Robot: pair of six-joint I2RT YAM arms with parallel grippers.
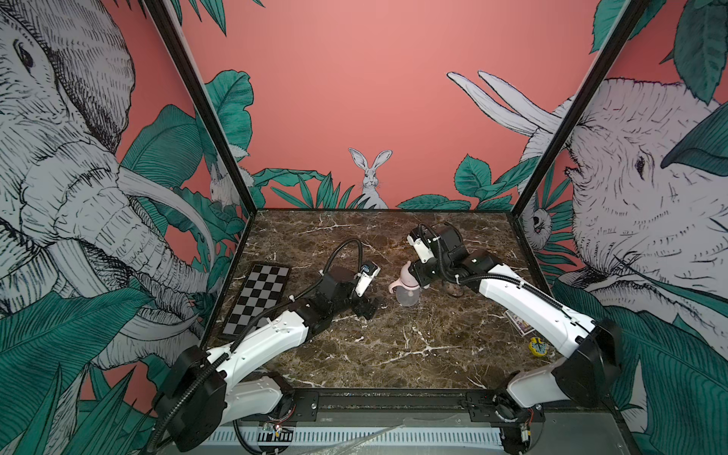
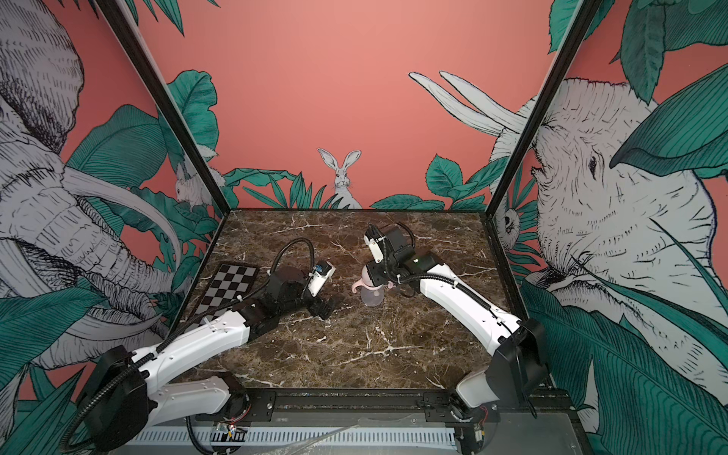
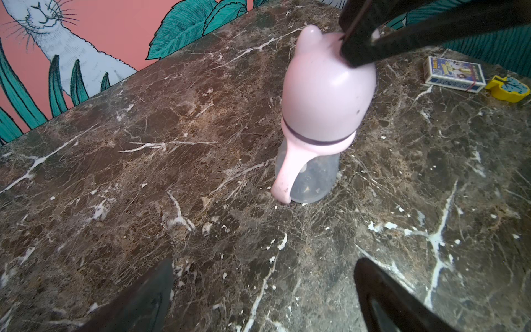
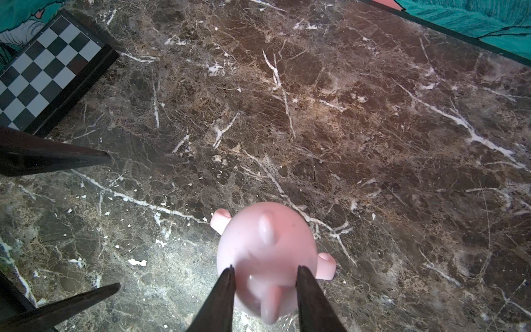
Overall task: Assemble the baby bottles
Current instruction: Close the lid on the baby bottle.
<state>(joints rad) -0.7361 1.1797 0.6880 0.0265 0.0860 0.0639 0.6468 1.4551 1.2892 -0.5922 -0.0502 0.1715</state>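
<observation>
The baby bottle [image 1: 405, 285] [image 2: 371, 286] stands upright in the middle of the marble table. Its pink eared dome cap [image 3: 327, 95] [image 4: 267, 244] sits on the pink two-handled ring [image 3: 316, 145] above the clear body [image 3: 313, 178]. The purple collar shows as a thin band under the cap. My right gripper [image 4: 265, 268] [image 1: 411, 272] comes down on the cap's top. Its jaws straddle one ear with a gap on each side, and the tips lie against the dome. My left gripper [image 3: 264, 264] [image 1: 368, 307] is wide open low over the table, a short way left of the bottle, holding nothing.
A chessboard [image 1: 260, 299] [image 4: 48, 72] lies at the table's left edge beside the left arm. A card box [image 1: 520, 321] [image 3: 454, 74] and a yellow toy [image 1: 537, 346] [image 3: 508, 89] lie near the right edge under the right arm. Wall panels enclose three sides.
</observation>
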